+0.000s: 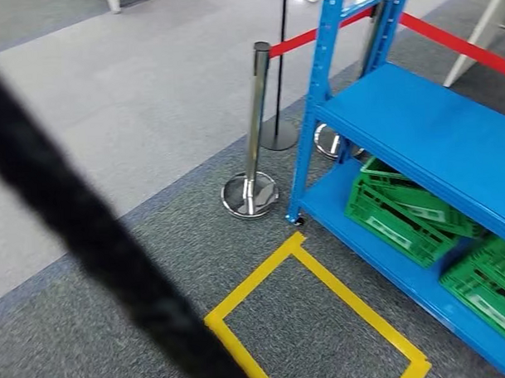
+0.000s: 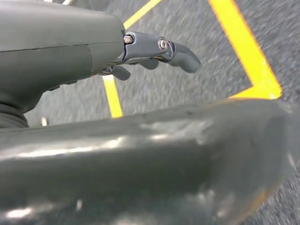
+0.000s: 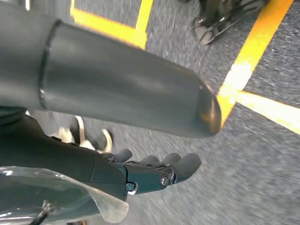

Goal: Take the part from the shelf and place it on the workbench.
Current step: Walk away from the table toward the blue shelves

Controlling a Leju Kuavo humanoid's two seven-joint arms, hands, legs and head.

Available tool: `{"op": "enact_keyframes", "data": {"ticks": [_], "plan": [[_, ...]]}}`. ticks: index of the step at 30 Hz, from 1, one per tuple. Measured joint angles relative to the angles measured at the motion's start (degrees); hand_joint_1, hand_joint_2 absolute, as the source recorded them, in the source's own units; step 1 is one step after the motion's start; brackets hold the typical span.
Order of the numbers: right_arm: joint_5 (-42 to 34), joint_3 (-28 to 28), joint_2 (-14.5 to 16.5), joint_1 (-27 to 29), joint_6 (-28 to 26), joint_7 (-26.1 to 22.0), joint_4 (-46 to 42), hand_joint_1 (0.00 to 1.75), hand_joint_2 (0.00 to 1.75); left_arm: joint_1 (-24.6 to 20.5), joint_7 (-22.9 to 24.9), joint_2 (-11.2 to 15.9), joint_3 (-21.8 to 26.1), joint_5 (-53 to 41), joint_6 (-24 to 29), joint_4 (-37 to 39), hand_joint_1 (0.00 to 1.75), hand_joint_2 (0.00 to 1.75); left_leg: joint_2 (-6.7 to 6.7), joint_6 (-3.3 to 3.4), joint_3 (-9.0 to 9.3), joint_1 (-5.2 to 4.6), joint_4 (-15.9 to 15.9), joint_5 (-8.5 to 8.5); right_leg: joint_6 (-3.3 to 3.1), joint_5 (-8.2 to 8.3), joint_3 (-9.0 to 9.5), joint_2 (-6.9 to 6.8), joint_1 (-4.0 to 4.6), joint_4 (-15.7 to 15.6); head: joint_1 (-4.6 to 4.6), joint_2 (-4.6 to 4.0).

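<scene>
Blue shelf (image 1: 423,133) ahead to the right; open, empty fingers (image 2: 176,54) at wrists

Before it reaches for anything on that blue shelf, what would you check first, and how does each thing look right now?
1. Blue shelf in sight: ok, ahead to the right.
2. Part to pick spotted: not ok; the visible shelf top looks bare, and only green crates sit on the bottom level.
3. Left hand free: ok, fingers extended, nothing in them.
4. Right hand free: ok, fingers hold nothing.
5. Standing in the yellow floor marking: cannot tell.
6. Chrome barrier post clear of the path: ok, left of the shelf.
</scene>
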Motion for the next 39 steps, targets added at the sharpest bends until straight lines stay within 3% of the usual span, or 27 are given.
{"op": "enact_keyframes", "data": {"ticks": [2, 3, 4, 6, 8, 10, 11, 13, 15, 16, 17, 18, 20, 22, 24, 26, 28, 30, 32, 33, 34, 36, 37, 39], "plan": [[-0.56, -0.71, 0.37, 0.06, -0.20, 0.68, 0.00, 0.00, 0.00, 0.30, 0.56, -0.20, 0.64, 0.13, 0.92, 0.00, 0.00, 0.00, 1.89, -0.07, 0.01, -0.05, 0.03, -0.14, 0.39, -1.52, -2.31, -0.98, -0.19, 5.06, 0.01, 0.00], [-0.98, -1.14, 0.54, 0.19, -0.21, 0.89, 0.00, 0.00, 0.00, 0.34, 0.58, -0.32, 0.89, 0.13, 1.15, 0.00, 0.00, 0.00, 2.73, -0.17, 0.05, -0.02, 0.06, -0.22, 0.57, -0.66, -1.80, -1.31, -0.33, 4.44, 0.02, 0.00], [-1.53, -1.66, 0.71, 0.30, -0.19, 0.86, -0.03, 0.00, 0.00, 0.36, 0.06, -0.44, 1.07, 0.12, 1.27, 0.00, 0.00, 0.00, 3.48, -0.34, 0.13, 0.03, 0.12, -0.34, 0.70, 1.01, -0.10, -1.89, -0.46, 1.60, 0.03, 0.00], [-2.57, -2.86, 1.03, 0.23, -0.05, 0.01, -0.23, 0.00, 0.00, 0.30, -2.37, -0.61, 1.43, 0.20, 1.28, -0.02, 0.00, 0.00, 4.78, -0.92, 0.32, -0.06, 0.44, -0.78, 0.69, 3.93, 4.64, -4.59, -0.45, -6.50, 0.14, 0.00], [-3.00, -4.00, 1.22, -0.09, 0.28, -1.26, -0.52, 0.00, 0.00, 0.12, -4.88, -0.57, 1.87, 0.55, 1.02, -0.06, 0.00, 0.00, 5.87, -1.60, 0.61, -0.31, 0.74, -1.20, -0.02, 4.53, 7.10, -6.14, -0.16, -10.54, 0.16, 0.00], [-3.03, -4.86, 1.25, -0.16, 0.67, -2.01, -0.64, 0.00, 0.00, -0.26, -6.12, -0.48, 2.20, 0.97, 0.72, -0.09, 0.00, 0.00, 6.93, -2.18, 1.15, -0.33, 0.67, -1.41, -1.00, 4.38, 6.94, -5.12, 0.05, -10.70, 0.09, 0.00], [-3.02, -5.18, 1.23, -0.10, 0.79, -2.15, -0.68, 0.00, 0.00, -0.48, -6.38, -0.45, 2.28, 1.09, 0.60, -0.11, 0.00, 0.00, 6.84, -2.54, 1.42, -0.17, 0.78, -1.69, -1.42, 4.43, 7.03, -4.52, 0.01, -10.79, 0.05, 0.00], [-3.02, -5.70, 1.21, -0.11, 0.89, -2.24, -0.83, 0.00, 0.00, -0.68, -6.60, -0.39, 2.40, 1.16, 0.51, -0.16, 0.00, 0.00, 4.37, -3.16, 0.68, 0.16, 3.56, -4.00, -2.29, 4.71, 7.37, -3.18, -0.15, -11.03, -0.14, 0.00], [-3.02, -6.02, 1.21, -0.28, 0.96, -2.38, -0.95, 0.00, 0.00, -0.61, -6.75, -0.31, 2.65, 1.22, 0.42, -0.17, 0.00, 0.00, 1.15, -3.31, -2.48, 0.30, 11.02, -8.03, -2.80, 4.99, 7.42, -1.59, -0.14, -11.04, -0.45, 0.00], [-3.03, -6.18, 1.22, -0.31, 1.04, -2.49, -0.96, 0.00, 0.00, -0.52, -6.95, -0.28, 2.84, 1.38, 0.19, -0.17, 0.00, 0.00, 0.53, -3.28, -4.26, 0.28, 14.85, -9.49, -2.88, 5.03, 7.36, -0.68, -0.06, -11.02, -0.52, 0.00], [-3.04, -6.36, 1.23, -0.30, 1.24, -2.60, -0.96, 0.00, 0.00, -0.44, -7.25, -0.26, 3.04, 1.60, -0.29, -0.17, 0.00, 0.00, 0.30, -3.18, -5.47, 0.25, 17.20, -9.85, -2.92, 5.05, 7.36, 0.27, 0.03, -10.98, -0.54, 0.00], [-3.03, -6.56, 1.21, -0.27, 1.60, -2.70, -0.96, 0.00, 0.00, -0.43, -7.55, -0.26, 3.22, 1.85, -1.00, -0.17, 0.00, 0.00, 0.19, -3.00, -5.77, 0.22, 17.34, -8.95, -2.93, 5.06, 7.39, 1.22, 0.12, -10.93, -0.55, 0.00], [-2.77, -6.81, 1.16, -0.31, 2.70, -3.12, -0.96, 0.00, 0.00, -0.62, -7.90, -0.25, 3.49, 2.33, -2.43, -0.17, 0.00, 0.00, -0.88, -2.35, -3.72, 0.18, 11.44, -4.45, -2.90, 5.08, 7.48, 3.04, 0.26, -10.84, -0.55, 0.00], [-2.08, -6.87, 1.12, -0.58, 3.62, -4.19, -0.96, 0.00, 0.00, -1.02, -7.87, -0.22, 3.76, 2.83, -3.19, -0.17, 0.00, 0.00, -3.91, -1.49, -1.07, 0.22, 4.35, -1.25, -2.64, 5.14, 7.34, 4.63, 0.32, -10.70, -0.50, 0.00], [-1.46, -6.87, 1.10, -0.91, 4.22, -5.31, -0.96, 0.00, 0.00, -1.47, -7.82, -0.32, 4.12, 3.14, -3.71, -0.17, 0.00, 0.00, -5.43, -1.10, -0.14, 0.14, 1.63, -0.93, -1.93, 5.40, 6.78, 6.04, 0.05, -10.70, -0.56, 0.00], [-1.28, -6.87, 0.98, -0.96, 4.96, -5.73, -0.96, 0.00, 0.00, -1.88, -7.75, -0.53, 4.29, 2.67, -4.17, -0.17, 0.00, 0.00, -4.20, -0.97, 0.05, 0.13, 0.84, -0.69, -1.12, 5.64, 5.93, 6.74, -0.21, -10.76, -0.65, 0.00], [-0.86, -6.87, 0.79, -0.97, 5.43, -5.78, -0.96, 0.00, 0.00, -2.09, -7.35, -0.73, 4.29, 1.98, -4.33, -0.17, 0.00, 0.00, -2.72, -0.48, 0.34, 0.37, -0.07, -0.24, -0.63, 4.22, 4.47, 3.95, -0.06, -8.80, -0.34, 0.00], [0.44, -6.77, 0.70, -1.31, 5.00, -5.77, -0.96, 0.00, 0.00, -1.96, -6.58, -0.87, 4.32, 1.76, -4.31, -0.16, 0.00, 0.00, -1.03, -0.20, 0.47, 0.42, -0.46, -0.10, -0.17, 0.46, 1.21, 0.14, 0.02, -2.33, 0.03, 0.00], [2.93, -6.29, 0.69, -1.47, 3.75, -5.24, -0.95, 0.00, 0.00, -1.63, -5.52, -0.88, 4.40, 1.70, -4.36, -0.14, 0.00, 0.00, 0.57, -0.25, 0.46, 0.38, -0.42, -0.18, 0.38, -2.24, -2.04, -1.03, -0.23, 4.40, 0.12, 0.00], [4.28, -5.87, 0.62, -1.35, 3.08, -4.85, -0.95, 0.00, 0.00, -1.54, -4.89, -0.86, 4.43, 1.57, -4.39, -0.14, 0.00, 0.00, 1.11, -0.33, 0.49, 0.40, -0.40, -0.23, 0.62, -2.04, -2.27, -1.22, -0.38, 5.25, 0.11, 0.00], [5.35, -5.44, 0.53, -1.18, 2.57, -4.49, -0.94, 0.00, 0.00, -1.50, -4.18, -0.86, 4.45, 1.44, -4.39, -0.13, 0.00, 0.00, 1.46, -0.44, 0.53, 0.46, -0.36, -0.30, 0.80, -0.75, -1.14, -1.37, -0.54, 3.59, 0.14, 0.00], [6.29, -4.87, 0.33, -1.05, 2.16, -4.23, -0.94, 0.00, 0.00, -1.49, -3.09, -0.89, 4.48, 1.36, -4.21, -0.13, 0.00, 0.00, 1.72, -0.91, 0.65, 0.59, -0.10, -0.57, 0.96, 2.65, 3.60, -1.94, -0.80, -4.51, 0.18, 0.00], [6.35, -4.77, 0.28, -1.11, 2.21, -4.19, -0.94, 0.00, 0.00, -1.48, -2.80, -0.90, 4.52, 1.47, -4.08, -0.13, 0.00, 0.00, 1.77, -1.29, 0.66, 0.53, 0.15, -0.82, 0.75, 3.72, 5.74, -2.09, -0.81, -8.13, 0.18, 0.00], [6.35, -4.66, 0.25, -1.24, 2.40, -3.89, -0.94, 0.00, 0.00, -1.45, -2.68, -0.89, 4.64, 1.84, -3.89, -0.13, 0.00, 0.00, 1.80, -2.10, 0.72, 0.34, 0.40, -1.25, -0.09, 3.84, 7.37, -2.23, -0.64, -10.93, 0.06, 0.00]]}}
